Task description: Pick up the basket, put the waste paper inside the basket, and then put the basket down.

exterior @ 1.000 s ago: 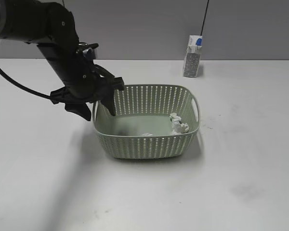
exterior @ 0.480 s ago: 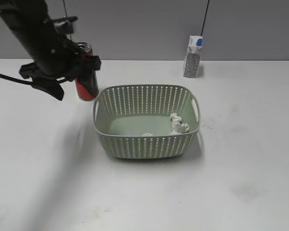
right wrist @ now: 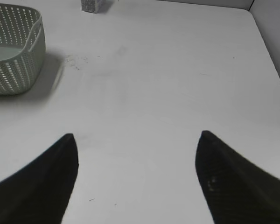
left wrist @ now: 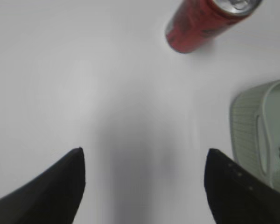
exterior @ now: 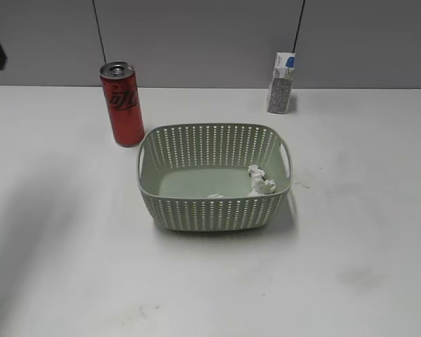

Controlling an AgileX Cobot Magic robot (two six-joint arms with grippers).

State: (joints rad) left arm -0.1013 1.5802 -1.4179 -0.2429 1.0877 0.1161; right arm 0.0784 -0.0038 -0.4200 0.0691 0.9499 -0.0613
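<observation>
Exterior and right wrist views only: carton (exterior: pixel 281 83) behind basket (exterior: pixel 214 208).

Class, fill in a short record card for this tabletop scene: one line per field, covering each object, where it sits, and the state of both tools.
basket: resting on the table, near the centre
waste paper: inside the basket, by its right end
red can: upright, behind the basket's left corner, apart from it
carton: upright at the back of the table
left tool: open, empty, above bare table
right tool: open, empty, right of the basket
</observation>
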